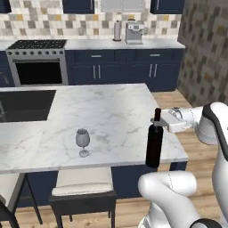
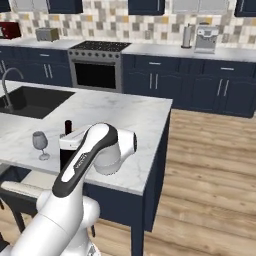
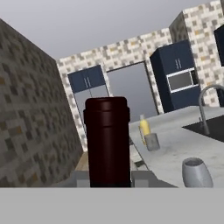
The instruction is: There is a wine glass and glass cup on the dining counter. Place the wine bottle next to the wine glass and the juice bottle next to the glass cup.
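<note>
Marble counter (image 1: 111, 111) under me. Gripper (image 1: 161, 121) clamped on wine bottle (image 1: 154, 144) neck, bottle upright at counter edge, well right of wine glass (image 1: 83, 142). Next: carry bottle beside glass, set down.

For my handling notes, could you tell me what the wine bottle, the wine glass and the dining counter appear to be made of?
The wine bottle: probably dark glass, near-black with a faint sheen and a dark red cap.
The wine glass: looks like glass, though its bowl is an opaque grey.
The dining counter: seemingly polished marble or similar stone, white with grey veining.
</note>
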Available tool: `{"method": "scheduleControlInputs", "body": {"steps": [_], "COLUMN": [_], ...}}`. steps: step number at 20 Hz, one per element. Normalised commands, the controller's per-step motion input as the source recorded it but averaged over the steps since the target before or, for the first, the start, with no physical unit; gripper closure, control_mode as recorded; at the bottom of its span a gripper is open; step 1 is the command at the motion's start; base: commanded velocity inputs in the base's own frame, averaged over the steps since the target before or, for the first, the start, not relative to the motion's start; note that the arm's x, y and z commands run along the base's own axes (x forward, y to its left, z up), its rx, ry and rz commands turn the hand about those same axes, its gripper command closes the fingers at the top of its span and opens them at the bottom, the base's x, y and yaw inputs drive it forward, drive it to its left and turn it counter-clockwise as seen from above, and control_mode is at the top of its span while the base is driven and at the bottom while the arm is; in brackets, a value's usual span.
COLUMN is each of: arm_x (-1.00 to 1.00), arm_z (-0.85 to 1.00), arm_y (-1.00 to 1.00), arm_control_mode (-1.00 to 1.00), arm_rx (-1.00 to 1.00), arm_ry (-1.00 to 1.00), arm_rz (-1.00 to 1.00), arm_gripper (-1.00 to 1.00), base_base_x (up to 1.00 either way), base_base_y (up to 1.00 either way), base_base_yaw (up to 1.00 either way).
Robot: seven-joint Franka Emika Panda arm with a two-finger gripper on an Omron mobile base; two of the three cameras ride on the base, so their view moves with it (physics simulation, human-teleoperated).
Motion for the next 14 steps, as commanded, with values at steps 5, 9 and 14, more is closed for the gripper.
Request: {"method": "scheduleControlInputs", "body": {"steps": [5,9,14], "arm_x": [0.0,0.0,0.0], "arm_z": [0.0,0.0,0.0], "arm_y": [0.0,0.0,0.0], "arm_control_mode": [1.0,1.0,1.0], "arm_rx": [0.0,0.0,0.0], "arm_ry": [0.0,0.0,0.0], "arm_rz": [0.0,0.0,0.0], "arm_gripper": [1.0,1.0,1.0], "base_base_x": [0.45,0.64,0.34], "base_base_y": [-0.07,-0.11,-0.05], "base_base_yaw": [0.12,0.13,0.03]}}
